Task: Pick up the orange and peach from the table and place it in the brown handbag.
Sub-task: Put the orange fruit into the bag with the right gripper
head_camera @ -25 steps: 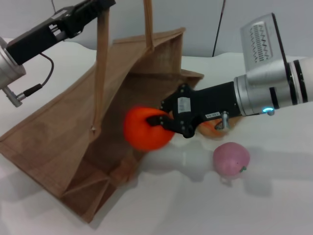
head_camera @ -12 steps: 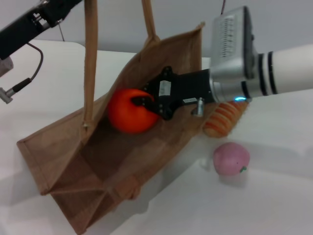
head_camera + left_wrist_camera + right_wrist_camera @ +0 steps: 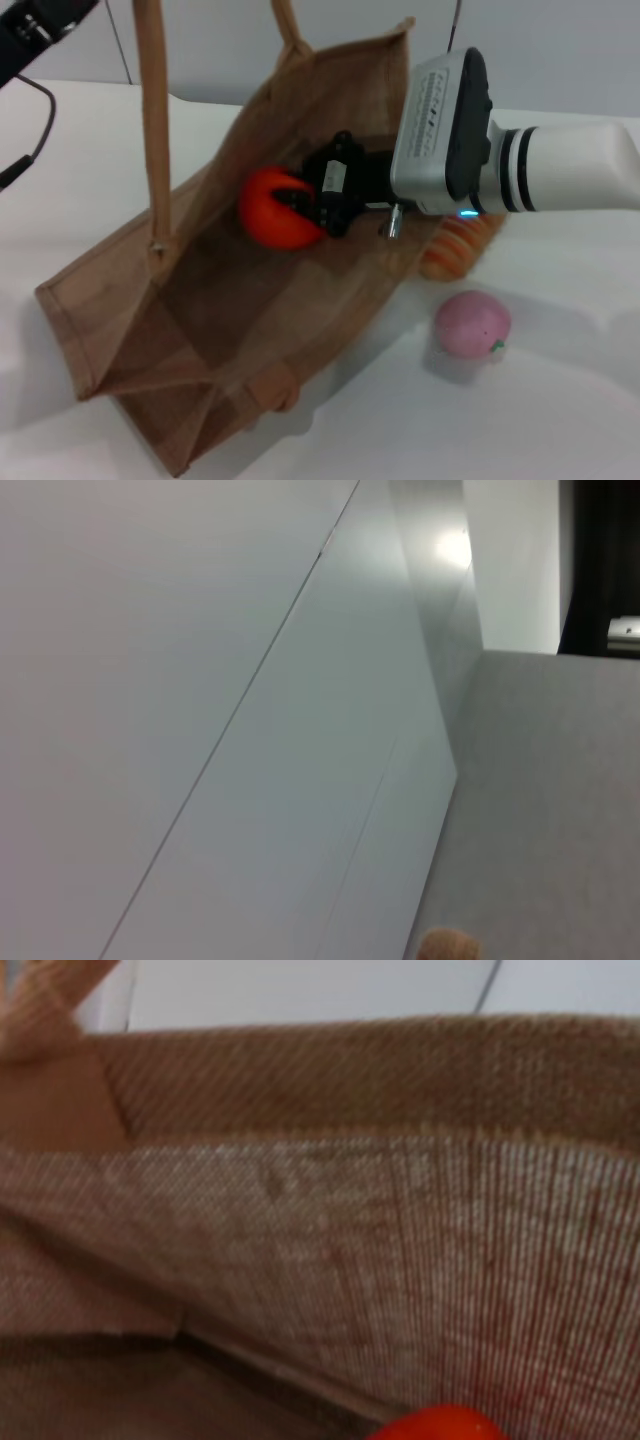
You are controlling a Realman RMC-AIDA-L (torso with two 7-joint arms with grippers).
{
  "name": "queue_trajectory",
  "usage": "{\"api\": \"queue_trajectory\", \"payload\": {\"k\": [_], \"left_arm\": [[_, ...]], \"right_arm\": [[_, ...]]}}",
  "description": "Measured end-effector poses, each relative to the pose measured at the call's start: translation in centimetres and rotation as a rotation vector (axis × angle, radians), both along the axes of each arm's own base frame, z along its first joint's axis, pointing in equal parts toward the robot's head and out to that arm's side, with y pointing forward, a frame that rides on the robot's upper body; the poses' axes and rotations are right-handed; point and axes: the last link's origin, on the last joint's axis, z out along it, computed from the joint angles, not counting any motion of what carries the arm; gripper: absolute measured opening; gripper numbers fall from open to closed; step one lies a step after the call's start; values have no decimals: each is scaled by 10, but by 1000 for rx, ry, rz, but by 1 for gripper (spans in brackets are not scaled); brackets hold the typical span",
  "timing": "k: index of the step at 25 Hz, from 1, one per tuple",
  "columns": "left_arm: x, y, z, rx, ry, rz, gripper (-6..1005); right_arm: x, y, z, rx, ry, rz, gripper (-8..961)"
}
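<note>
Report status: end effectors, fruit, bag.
Right end effector shut on round red-orange orange, inside tan woven burlap handbag. Left end effector up by bag handle. Matte pink peach on table. Nothing blocking.

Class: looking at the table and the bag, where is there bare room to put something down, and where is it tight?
Bare table lies near the peach, toward the camera. The brown handbag has open floor below the orange. It is crowded where the right gripper holds the orange beside the striped roll.
</note>
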Motion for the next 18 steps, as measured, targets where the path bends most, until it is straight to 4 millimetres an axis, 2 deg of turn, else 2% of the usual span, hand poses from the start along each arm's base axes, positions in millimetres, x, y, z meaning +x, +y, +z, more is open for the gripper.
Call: {"api": "queue_trajectory", "payload": {"k": [5,11,18], "left_arm": [[-4,-3,5,24,-22,11,120],[-13,-7,10,60,-43,42,119],[-24,-11,14,105,-57,94,120]], "right_arm": [[6,-6,-2,26,18,51,229],[8,-15,-2,11,65,85,472],[10,-31,13,-43,196,148,606]]}}
